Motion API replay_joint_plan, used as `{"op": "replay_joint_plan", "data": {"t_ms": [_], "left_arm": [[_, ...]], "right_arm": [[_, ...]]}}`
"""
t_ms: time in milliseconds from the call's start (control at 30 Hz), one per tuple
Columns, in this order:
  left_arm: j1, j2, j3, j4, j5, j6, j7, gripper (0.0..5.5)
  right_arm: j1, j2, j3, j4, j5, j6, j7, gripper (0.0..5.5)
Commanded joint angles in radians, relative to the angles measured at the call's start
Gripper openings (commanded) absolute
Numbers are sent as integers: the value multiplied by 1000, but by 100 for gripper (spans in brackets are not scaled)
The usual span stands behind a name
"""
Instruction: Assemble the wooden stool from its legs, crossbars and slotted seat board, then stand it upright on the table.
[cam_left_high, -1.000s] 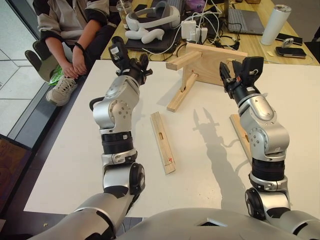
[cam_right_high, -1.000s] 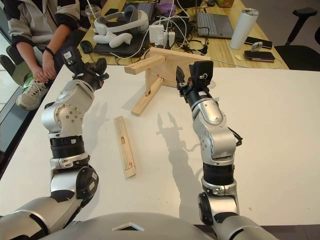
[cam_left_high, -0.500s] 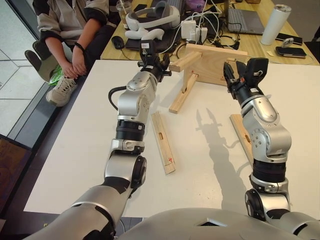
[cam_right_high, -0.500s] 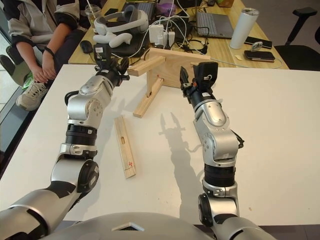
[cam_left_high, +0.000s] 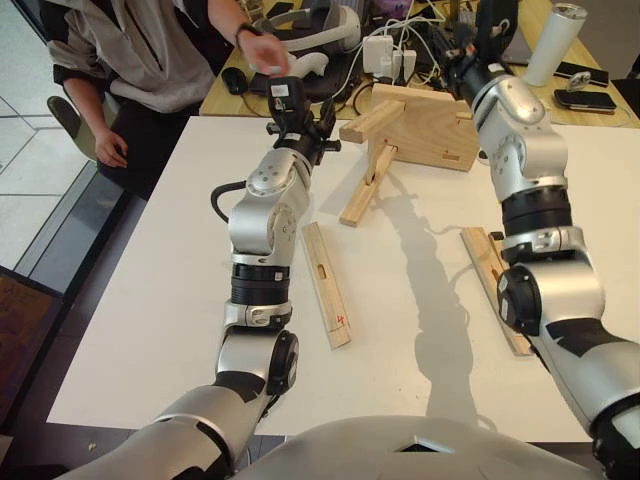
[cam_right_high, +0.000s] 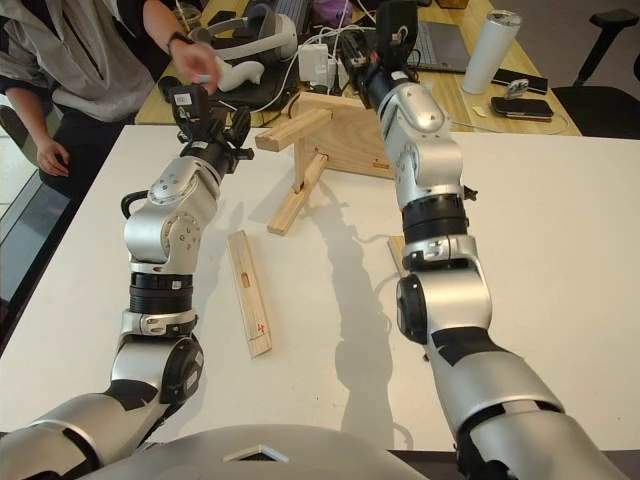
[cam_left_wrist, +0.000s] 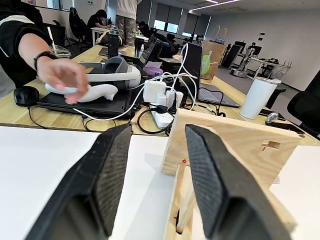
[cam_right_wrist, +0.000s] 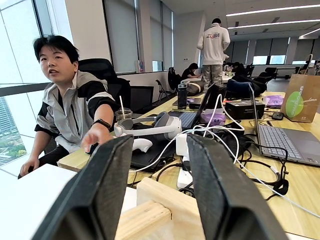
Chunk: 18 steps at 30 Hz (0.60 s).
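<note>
Pale wooden part-built stool (cam_left_high: 430, 130), upper centre: one leg (cam_left_high: 365, 120) points at the open, empty left gripper (cam_left_high: 300, 132). The right gripper (cam_right_wrist: 160, 150), likewise open, probably overhangs it.

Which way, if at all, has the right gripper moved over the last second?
Yes. The right gripper has moved away from the robot, from the near side of the seat board to above its far top edge; the board stayed put.

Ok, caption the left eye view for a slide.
Left gripper beside and right gripper over the half-built stool, both open; two loose wooden bars lie nearer.
</note>
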Motion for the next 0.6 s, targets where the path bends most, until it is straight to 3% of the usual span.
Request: {"op": "replay_joint_plan", "data": {"t_ms": [33,233,400,600], "left_arm": [[46,-67,-43,-129,4,39,49,201],[49,-79,-22,-170,19,36,93,201],[34,-93,-19,-183,28,-1,115,201],[54,-110,-19,-214,33,-8,143,201]], "right_arm": [[-260,-60,-129,395,47,-132,34,200],[-260,-31,-112,493,-19,-192,139,200],[-225,-31,-95,519,-65,-116,230,200],[-44,12,119,542,-283,86,327,200]]}}
